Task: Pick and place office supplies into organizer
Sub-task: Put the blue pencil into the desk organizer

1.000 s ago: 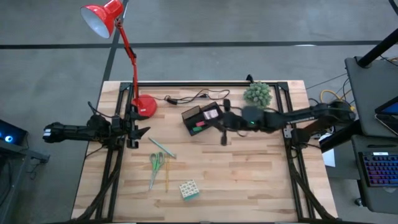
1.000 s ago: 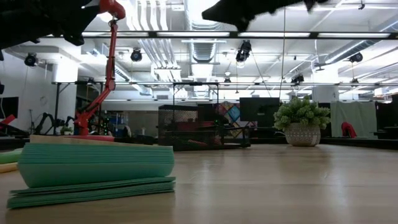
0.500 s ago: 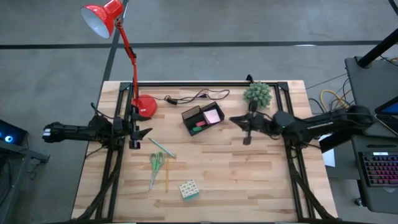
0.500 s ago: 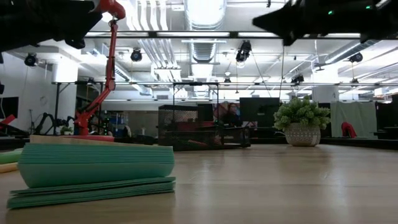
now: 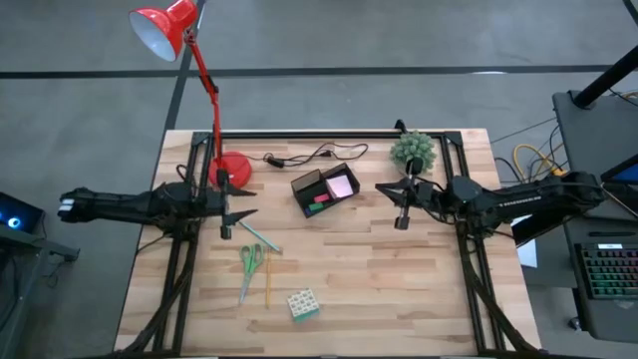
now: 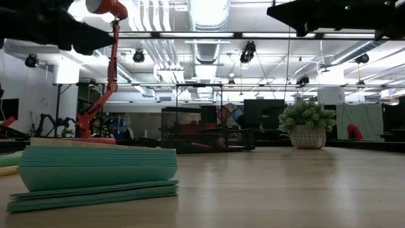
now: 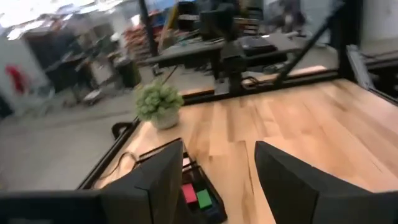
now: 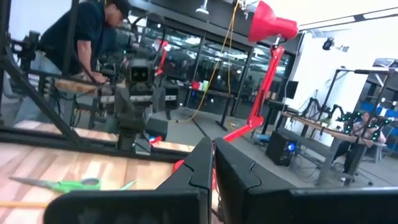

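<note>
The black organizer point(image 5: 311, 183) sits mid-table, toward the far side. It holds a pink sticky-note pad point(image 5: 341, 185) and small erasers point(image 5: 319, 204). On the near-left part of the wood lie the teal pen point(image 5: 259, 236), green-handled scissors point(image 5: 250, 264), yellow pencil point(image 5: 267, 286) and multicoloured cube point(image 5: 303, 303). My left gripper point(image 5: 249, 211) hovers open just left of the pen's far end. In its wrist view the left gripper point(image 7: 217, 155) looks at the organizer point(image 7: 208, 208). My right gripper point(image 5: 380, 187) hangs shut to the right of the organizer. Its wrist view also shows the right gripper point(image 8: 213, 163) shut, with nothing between the fingers.
A red desk lamp's base point(image 5: 234, 170) and its cable point(image 5: 309, 155) lie at the far left. A potted plant point(image 5: 413, 152) stands just beyond my right gripper. A green layered block point(image 6: 95, 171) fills the low view's near left. A person point(image 8: 81, 37) stands beyond the table.
My right gripper has drawn back from above the organizer toward the table's right edge, and the pink pad now shows uncovered inside the tray. My left gripper has moved a little toward the table's right, nearer the teal pen.
</note>
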